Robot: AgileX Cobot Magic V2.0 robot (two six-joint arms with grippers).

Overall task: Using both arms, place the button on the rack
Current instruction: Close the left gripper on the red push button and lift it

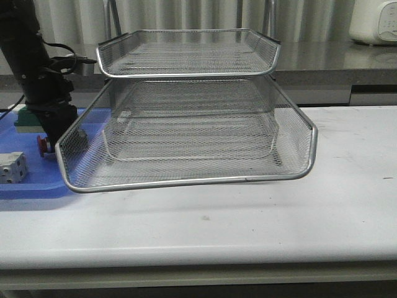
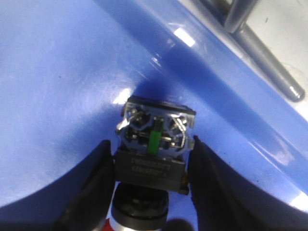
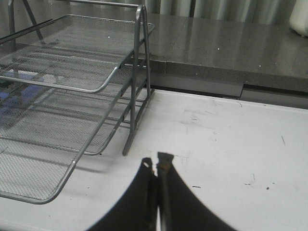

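The rack [image 1: 186,124] fills the middle of the white table [image 1: 248,230], its bottom tier slid out toward the front edge, presumably so a small part can be dropped in without reaching under the top tier. The blue tray [image 1: 31,186] lies at the table's left edge, just beside the rack and partly behind the slid-out tier. The left arm [image 1: 34,62] stands over the tray's back part, reaching down into it. The right gripper [image 3: 156,166], unseen from the front, hangs above bare table off the rack's right side with its fingers pressed together and nothing between them; it looks parked clear of the work. A white block [image 1: 12,167] sits at the tray's front left. The button [image 2: 154,144] lies on its side near the tray's right wall, red head toward the wrist. The left gripper [image 2: 154,166] brackets its dark body, both fingers touching or nearly touching the sides; whether they already clamp it I cannot tell.
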